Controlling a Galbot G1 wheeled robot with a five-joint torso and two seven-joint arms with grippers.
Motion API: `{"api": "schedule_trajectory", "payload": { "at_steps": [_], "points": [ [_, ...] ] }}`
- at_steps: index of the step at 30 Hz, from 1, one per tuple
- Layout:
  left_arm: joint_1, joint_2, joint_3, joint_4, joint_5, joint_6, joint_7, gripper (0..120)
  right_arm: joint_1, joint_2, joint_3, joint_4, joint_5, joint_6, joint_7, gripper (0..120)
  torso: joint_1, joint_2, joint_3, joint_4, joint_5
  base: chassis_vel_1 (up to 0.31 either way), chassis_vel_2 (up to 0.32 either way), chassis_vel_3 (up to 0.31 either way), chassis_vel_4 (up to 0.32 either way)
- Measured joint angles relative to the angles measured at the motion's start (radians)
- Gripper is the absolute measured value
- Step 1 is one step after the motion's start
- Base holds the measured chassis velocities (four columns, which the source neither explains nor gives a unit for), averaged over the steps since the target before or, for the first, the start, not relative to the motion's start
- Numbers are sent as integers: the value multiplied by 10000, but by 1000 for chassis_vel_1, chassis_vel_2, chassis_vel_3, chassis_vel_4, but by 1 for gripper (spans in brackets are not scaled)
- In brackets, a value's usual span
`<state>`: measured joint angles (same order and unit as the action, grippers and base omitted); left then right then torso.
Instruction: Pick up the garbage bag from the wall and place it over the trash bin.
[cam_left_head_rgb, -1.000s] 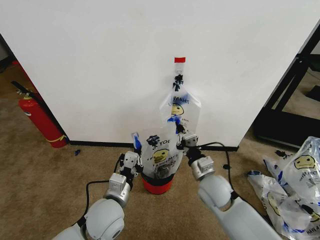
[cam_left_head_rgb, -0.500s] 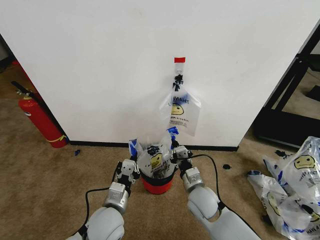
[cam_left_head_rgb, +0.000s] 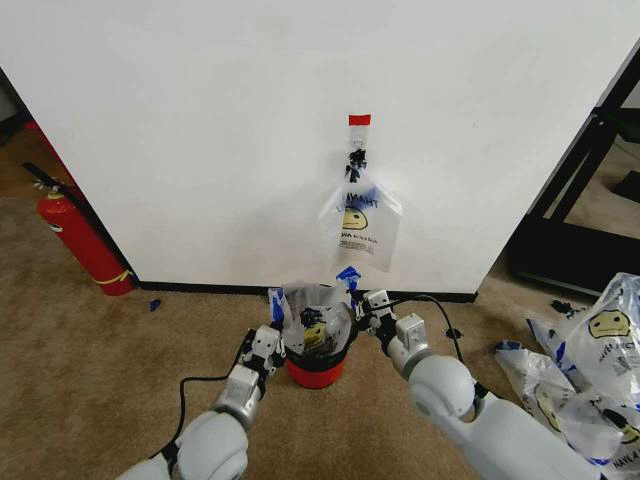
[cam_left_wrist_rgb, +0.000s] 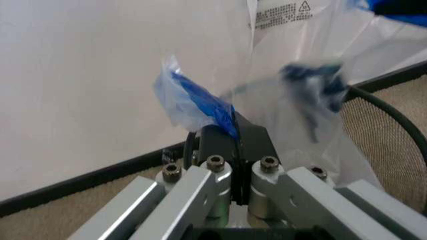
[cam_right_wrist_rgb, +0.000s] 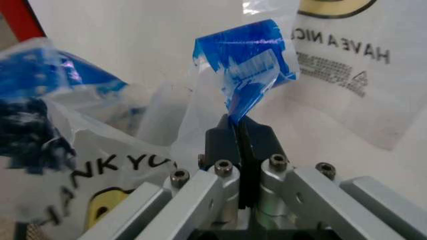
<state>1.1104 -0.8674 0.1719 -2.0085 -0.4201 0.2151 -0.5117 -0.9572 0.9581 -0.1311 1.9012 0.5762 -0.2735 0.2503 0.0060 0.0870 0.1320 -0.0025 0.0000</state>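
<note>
The garbage bag (cam_left_head_rgb: 316, 318) is seen at lower centre of the head view, its body pushed down inside the trash bin (cam_left_head_rgb: 317, 366), which stands on the carpet just in front of the wall (cam_left_head_rgb: 200, 150). Its two blue handles stick up on either side of the rim. The left claw (cam_left_head_rgb: 275, 334) is closed tight on the left handle, and the right claw (cam_left_head_rgb: 366, 302) is closed tight on the right handle; in each wrist view the film is pinched flat between shut jaws.

The rim is not yet shown wrapped by the plastic on every side. If the handles are pulled outward too hard, the thin film could tear at the pinch, or the light bin could be tipped or dragged. If either handle is released early, the crinkly bag is likely to spring back and slump inside. A second, flat bag (cam_left_head_rgb: 359, 220) hangs from the hook directly above and could be snagged when the right arm is raised.
</note>
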Motion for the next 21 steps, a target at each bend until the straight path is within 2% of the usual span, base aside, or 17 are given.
{"api": "schedule_trajectory", "payload": {
  "at_steps": [4,11,21],
  "points": [
    [-252,13,87,47,-155,48,-59,0,53,99,-42,45,72,-40,42,0,0,0,0,0,2,0,0,0,0],
    [799,310,-180,-442,102,44,-240,0,-446,-993,99,878,401,-881,597,0,0,0,-1,2,2,0,0,0,0],
    [1274,241,189,-395,406,152,-452,0,-582,-1402,168,1409,1463,-2098,1713,0,0,0,-2,3,2,0,0,0,0]
  ]
}}
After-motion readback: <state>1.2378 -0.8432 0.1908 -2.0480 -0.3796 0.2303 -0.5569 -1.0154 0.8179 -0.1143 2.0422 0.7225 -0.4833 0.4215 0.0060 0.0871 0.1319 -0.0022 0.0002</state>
